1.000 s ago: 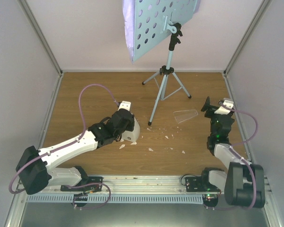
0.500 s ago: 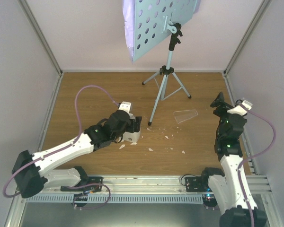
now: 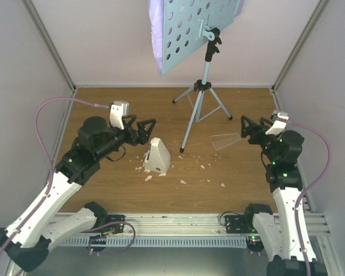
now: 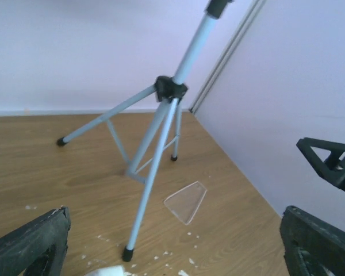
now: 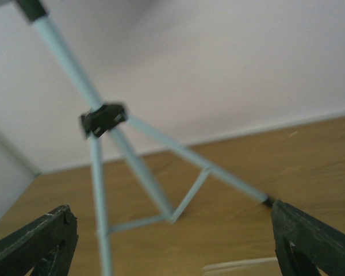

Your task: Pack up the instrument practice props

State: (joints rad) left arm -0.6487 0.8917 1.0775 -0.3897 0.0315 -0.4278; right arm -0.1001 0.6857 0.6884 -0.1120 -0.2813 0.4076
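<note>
Your left end effector (image 3: 142, 131), fingers now spread wide apart, is lifting away from the metronome (image 3: 157, 156), leaving it sitting free on the tabletop (image 3: 241, 103) just beneath its tips, while your right end effector (image 3: 248, 131), also apart, is turning toward the stand (image 3: 206, 66), so nothing is being held.

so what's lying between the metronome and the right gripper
Top view shows it: the front leg of the music stand, then a clear flat piece, with a few white crumbs nearby.

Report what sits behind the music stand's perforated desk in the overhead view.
A narrow strip of pale lilac sheet-music pages sticks out past the left edge of the light-blue desk. The rest of the pages, and whatever is printed on them, is covered by the desk.
</note>
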